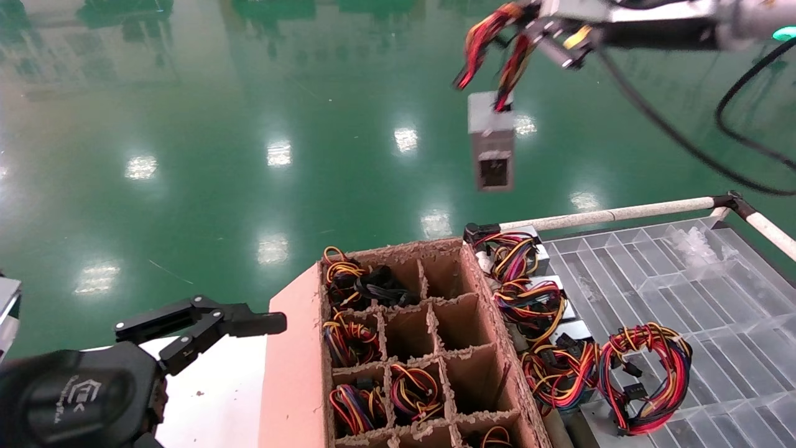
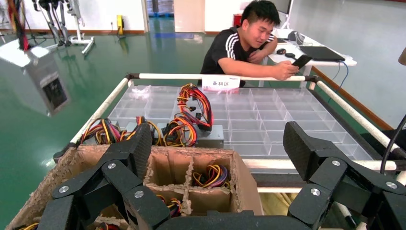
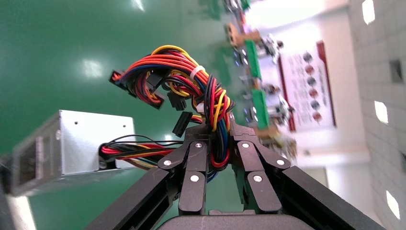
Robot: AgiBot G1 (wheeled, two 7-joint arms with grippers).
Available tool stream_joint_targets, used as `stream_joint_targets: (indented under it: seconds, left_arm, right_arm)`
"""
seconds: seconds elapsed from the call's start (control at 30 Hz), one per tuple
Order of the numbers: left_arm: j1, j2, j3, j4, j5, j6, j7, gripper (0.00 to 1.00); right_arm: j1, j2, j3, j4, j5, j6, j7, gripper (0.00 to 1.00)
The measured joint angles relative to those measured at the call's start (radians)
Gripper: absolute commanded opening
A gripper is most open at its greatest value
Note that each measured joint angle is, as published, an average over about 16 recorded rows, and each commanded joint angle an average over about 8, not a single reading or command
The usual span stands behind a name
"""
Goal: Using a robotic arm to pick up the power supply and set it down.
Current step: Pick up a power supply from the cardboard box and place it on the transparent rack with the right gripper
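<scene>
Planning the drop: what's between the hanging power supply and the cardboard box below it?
Nothing solid. In the head view the power supply dangles by its cable bundle from the right tool; only bare green floor shows before the divided cardboard box.

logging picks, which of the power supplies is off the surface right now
The power supply dangling by its wire bundle from the right pincer; the others lie on the clear tray or in the carton.

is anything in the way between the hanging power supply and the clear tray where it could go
Nothing visible blocks it. The right gripper holds the power supply by its wire bundle, dangling in open air over the green floor. Beyond the white rail, the clear tray has bare compartments beside the supplies already lying there.
</scene>
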Motion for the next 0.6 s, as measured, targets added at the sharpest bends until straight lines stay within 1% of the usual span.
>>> stream_joint_targets:
  seconds: [0.2, 0.43, 0.6]
  left_arm:
    - [0.0, 0.0, 0.0, 0.0, 0.0, 0.0, 0.0, 1.0]
    - [0.0, 0.0, 0.0, 0.0, 0.0, 0.0, 0.0, 1.0]
    - [0.0, 0.0, 0.0, 0.0, 0.0, 0.0, 0.0, 1.0]
  right_arm:
    - [0.011, 0.017, 0.008, -0.088, -0.004, 0.02, -0.066, 0.0]
    - [0.01, 0.032, 0.006, -0.193, -0.011, 0.021, -0.136, 0.0]
    - [0.001, 0.029, 0.003, -0.265, -0.014, 0.022, -0.178, 0.0]
